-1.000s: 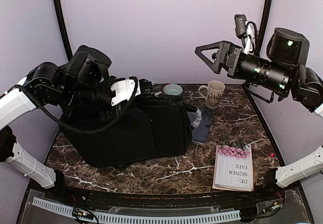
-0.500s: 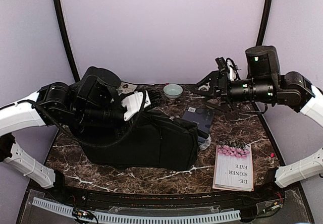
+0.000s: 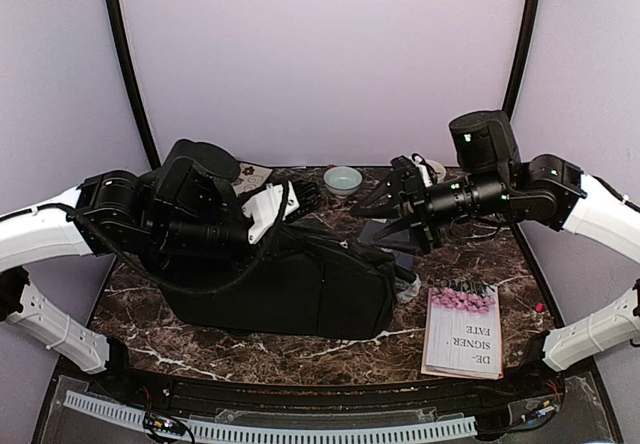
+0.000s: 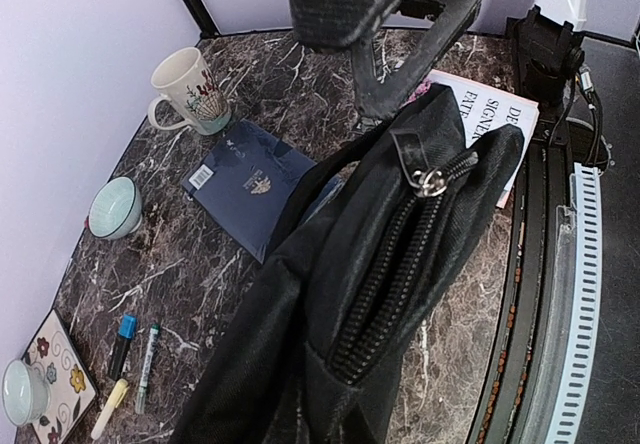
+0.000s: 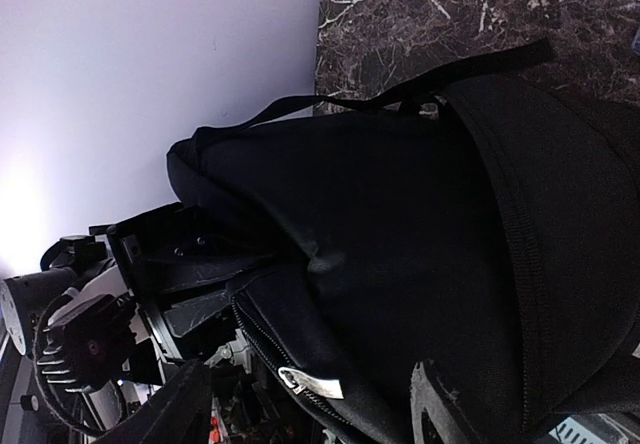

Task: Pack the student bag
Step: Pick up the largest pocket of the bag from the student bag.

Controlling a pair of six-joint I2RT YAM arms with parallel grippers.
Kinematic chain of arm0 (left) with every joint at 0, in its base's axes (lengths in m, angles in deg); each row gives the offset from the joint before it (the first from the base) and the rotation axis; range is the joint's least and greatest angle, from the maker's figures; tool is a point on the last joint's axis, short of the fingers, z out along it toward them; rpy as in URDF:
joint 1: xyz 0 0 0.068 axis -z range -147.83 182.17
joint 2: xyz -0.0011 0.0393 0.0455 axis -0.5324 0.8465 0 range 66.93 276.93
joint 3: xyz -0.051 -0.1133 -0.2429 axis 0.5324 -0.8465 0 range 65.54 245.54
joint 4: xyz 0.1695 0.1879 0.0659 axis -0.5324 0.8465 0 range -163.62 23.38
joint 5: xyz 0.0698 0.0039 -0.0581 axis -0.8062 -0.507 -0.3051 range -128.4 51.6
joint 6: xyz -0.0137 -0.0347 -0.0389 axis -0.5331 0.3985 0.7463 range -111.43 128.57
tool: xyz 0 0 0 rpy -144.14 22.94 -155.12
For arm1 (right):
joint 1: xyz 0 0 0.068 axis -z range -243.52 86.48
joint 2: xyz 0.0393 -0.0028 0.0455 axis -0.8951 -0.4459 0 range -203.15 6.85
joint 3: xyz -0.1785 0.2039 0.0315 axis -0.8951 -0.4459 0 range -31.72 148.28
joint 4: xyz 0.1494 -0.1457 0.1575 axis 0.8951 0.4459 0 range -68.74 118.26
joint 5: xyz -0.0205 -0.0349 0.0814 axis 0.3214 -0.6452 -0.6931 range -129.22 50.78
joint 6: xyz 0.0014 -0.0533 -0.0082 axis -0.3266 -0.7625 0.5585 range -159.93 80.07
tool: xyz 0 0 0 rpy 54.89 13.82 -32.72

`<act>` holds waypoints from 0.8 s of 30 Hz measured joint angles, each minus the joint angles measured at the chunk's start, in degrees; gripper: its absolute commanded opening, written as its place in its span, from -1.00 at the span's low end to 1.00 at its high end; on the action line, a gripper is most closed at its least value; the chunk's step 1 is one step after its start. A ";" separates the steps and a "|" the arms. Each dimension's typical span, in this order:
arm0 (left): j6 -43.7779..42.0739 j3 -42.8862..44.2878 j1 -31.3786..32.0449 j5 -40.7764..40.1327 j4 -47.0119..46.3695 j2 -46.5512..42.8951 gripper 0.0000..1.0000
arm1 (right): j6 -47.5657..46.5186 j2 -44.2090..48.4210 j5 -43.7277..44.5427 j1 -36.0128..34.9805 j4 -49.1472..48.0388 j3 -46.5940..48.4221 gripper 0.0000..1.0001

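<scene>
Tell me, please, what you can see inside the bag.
Along the bag's zipper only a narrow dark slit shows; no contents can be made out. The black fabric covers the rest of the interior.

The tips of the left tool (image 3: 300, 196) are hidden by the student bag (image 3: 290, 284), and the right arm (image 3: 520, 189) covers part of the blue notebook (image 4: 250, 179).
</scene>
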 measured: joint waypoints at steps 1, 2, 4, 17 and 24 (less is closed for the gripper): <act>0.15 -0.11 0.00 0.07 -0.09 0.00 -1.00 | 0.24 -0.28 -0.44 0.00 -0.07 -0.24 0.36; 0.22 -0.15 0.00 0.09 -0.20 -0.02 -1.00 | 0.48 -0.50 -0.87 0.00 -0.24 -0.44 0.36; 0.33 -0.26 0.00 0.09 -0.42 -0.04 -1.00 | 1.07 -0.72 -1.79 0.00 -1.49 -1.09 0.36; 1.20 -0.52 0.15 0.15 -0.81 -0.09 -1.00 | 4.00 -1.01 -7.78 0.04 -10.71 -5.11 0.29; 1.18 -0.52 0.15 -0.15 -0.81 -0.09 -1.00 | 4.83 -1.33 -8.83 0.13 -12.66 -5.73 0.20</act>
